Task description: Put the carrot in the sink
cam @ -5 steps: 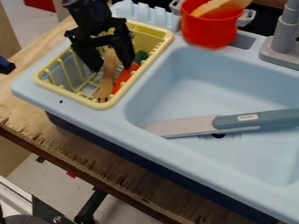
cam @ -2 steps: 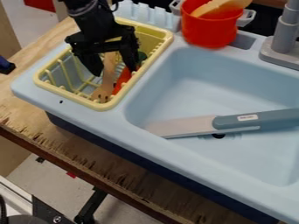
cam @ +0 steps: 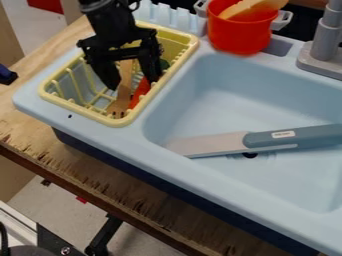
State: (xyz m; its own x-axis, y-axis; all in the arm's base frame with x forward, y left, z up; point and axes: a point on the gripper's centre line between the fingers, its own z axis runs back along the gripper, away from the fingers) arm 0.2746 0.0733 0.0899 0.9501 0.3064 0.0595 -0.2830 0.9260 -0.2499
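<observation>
My gripper (cam: 135,84) hangs over the yellow dish rack at the upper left, its two fingers open and spread. The orange carrot (cam: 139,93) lies in the rack along its right side, its green top partly hidden behind the right-hand finger. That finger overlaps the carrot's upper part; whether they touch I cannot tell. A wooden fork (cam: 121,98) lies beside the carrot, between the spread fingers. The light blue sink (cam: 220,105) is to the right of the rack.
The yellow rack (cam: 112,120) has upright prongs and raised walls. A knife with a grey-blue handle (cam: 287,138) lies across the sink. Behind the sink stand a red pot (cam: 242,35) holding a wooden utensil and a grey faucet (cam: 327,45).
The gripper has shifted a little to the right and lower, so its right-hand finger now covers more of the carrot's upper end. The carrot and fork look unmoved.
</observation>
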